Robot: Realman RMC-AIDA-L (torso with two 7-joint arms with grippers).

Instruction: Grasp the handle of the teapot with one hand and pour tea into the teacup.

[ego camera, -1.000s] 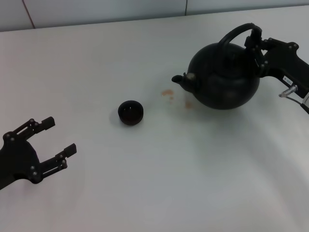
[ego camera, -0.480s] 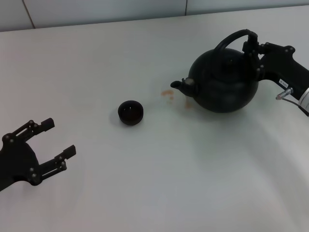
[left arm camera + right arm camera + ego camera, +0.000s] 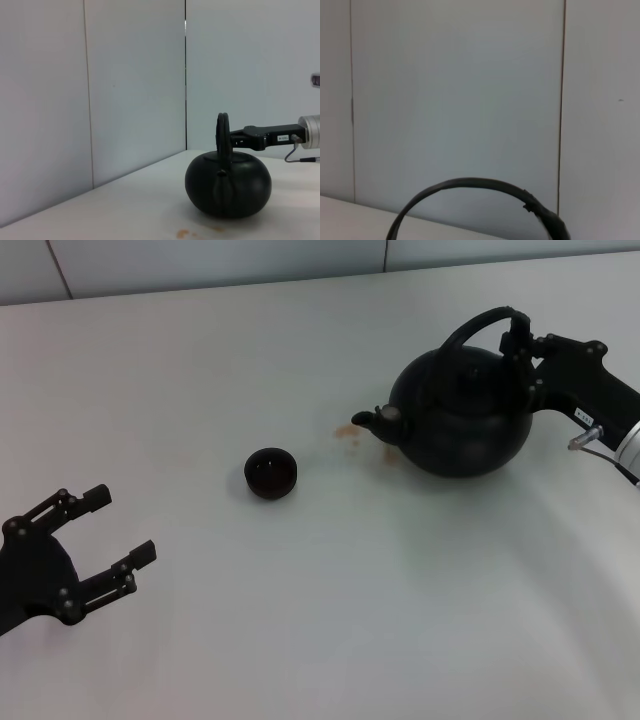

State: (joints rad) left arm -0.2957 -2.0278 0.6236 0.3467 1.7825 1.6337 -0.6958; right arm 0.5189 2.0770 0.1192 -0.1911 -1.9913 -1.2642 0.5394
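Observation:
The round black teapot (image 3: 460,415) stands at the right of the white table (image 3: 330,610), its spout pointing left toward the teacup. My right gripper (image 3: 518,340) is shut on the right end of the arched handle (image 3: 475,322). The small dark teacup (image 3: 271,473) sits near the middle, well left of the spout. My left gripper (image 3: 122,524) rests open and empty at the near left. The left wrist view shows the teapot (image 3: 228,184) spout-on, with its handle (image 3: 222,132) upright. In the right wrist view only the handle's arc (image 3: 470,183) shows.
A few brownish spill marks (image 3: 347,432) lie on the table between the teacup and the spout. A pale wall (image 3: 200,260) runs along the table's far edge.
The teapot has shifted slightly toward me with its spout dipping a little lower in the head view. The right gripper moved with the handle. The left arm has stayed still.

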